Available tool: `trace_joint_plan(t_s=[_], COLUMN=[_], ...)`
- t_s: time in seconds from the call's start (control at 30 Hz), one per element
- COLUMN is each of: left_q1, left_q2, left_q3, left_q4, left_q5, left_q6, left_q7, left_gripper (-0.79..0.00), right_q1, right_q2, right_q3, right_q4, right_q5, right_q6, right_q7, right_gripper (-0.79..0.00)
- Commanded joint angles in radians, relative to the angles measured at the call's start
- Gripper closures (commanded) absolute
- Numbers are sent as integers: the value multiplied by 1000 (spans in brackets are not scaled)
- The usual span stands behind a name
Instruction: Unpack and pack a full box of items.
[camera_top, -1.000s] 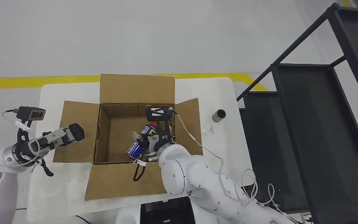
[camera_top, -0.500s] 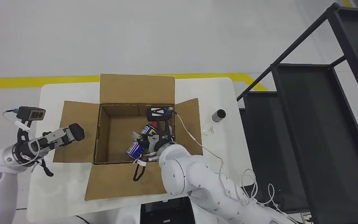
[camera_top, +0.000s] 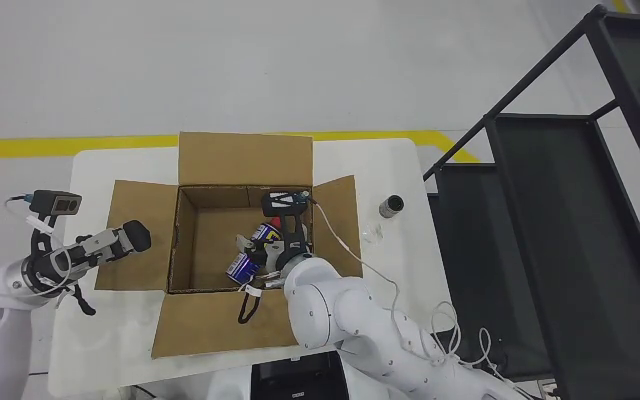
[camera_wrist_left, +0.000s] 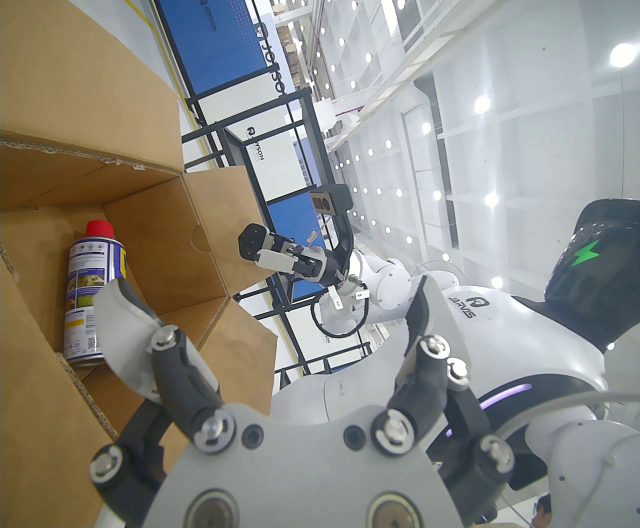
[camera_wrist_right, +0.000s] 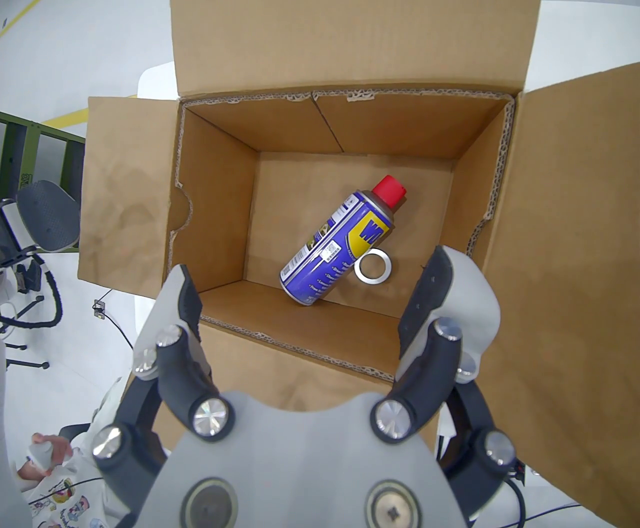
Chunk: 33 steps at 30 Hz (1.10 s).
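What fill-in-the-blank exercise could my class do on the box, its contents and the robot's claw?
1. The spray can in the cardboard box has a ____ cap.
2. The can is not standing; it lies on its ____.
3. The metal ring lies ____ the box, right next to the can.
4. The right claw, above the box, holds nothing and is ____.

Missing words: red; side; inside; open.
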Motion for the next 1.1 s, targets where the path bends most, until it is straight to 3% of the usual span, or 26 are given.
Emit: trace_joint_plan(t_s=[0.0,0.83,1.07], left_q1=[0,0,0], left_q2=[0,0,0], left_q3=[0,0,0], left_q4=[0,0,0], left_q5=[0,0,0], left_q6=[0,0,0], left_q7=[0,0,0], left_gripper=[-785,-785,-785], right_q1=[0,-3,-27], right_q2=[0,0,-32], right_q3=[0,1,17], right_q4=[0,2,34], right_q5=[0,4,157], right_q6=[0,-3,51], right_q7=[0,-4,-150], right_gripper=[-785,-785,-785])
